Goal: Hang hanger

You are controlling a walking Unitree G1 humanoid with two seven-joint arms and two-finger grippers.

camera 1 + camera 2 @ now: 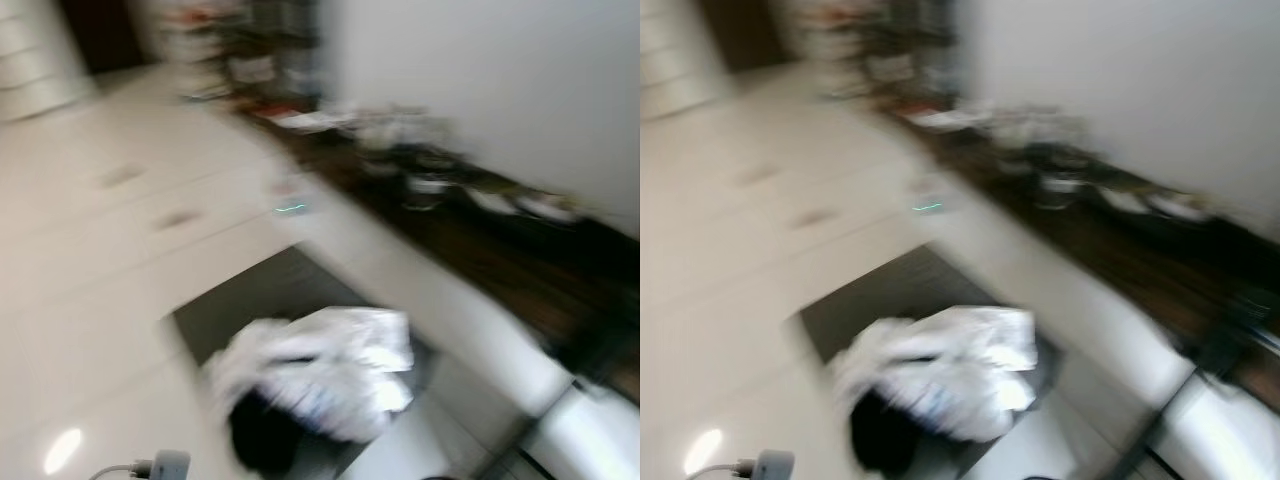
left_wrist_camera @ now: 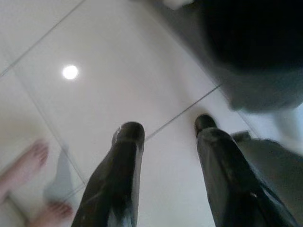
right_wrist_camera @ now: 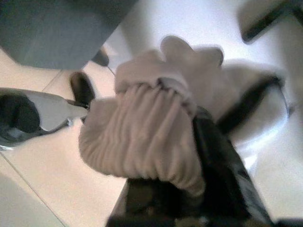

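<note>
Softly ribbed beige cloth (image 3: pixel 142 137) over right pincer (image 3: pixel 189 156)

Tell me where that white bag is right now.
The white bag lies low in the blurred head views, near the middle, on the grey floor patch in front of the long dark low cabinet, with a dark shape against its near side.

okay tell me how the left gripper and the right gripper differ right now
The left gripper is open, its two fingers spread apart with nothing between them; the right gripper is shut on a bunched beige ribbed cloth. The left gripper's fingertips show plainly over the pale tiled floor; the right gripper's are mostly covered by the cloth. Both have black fingers and point down towards the floor.
</note>
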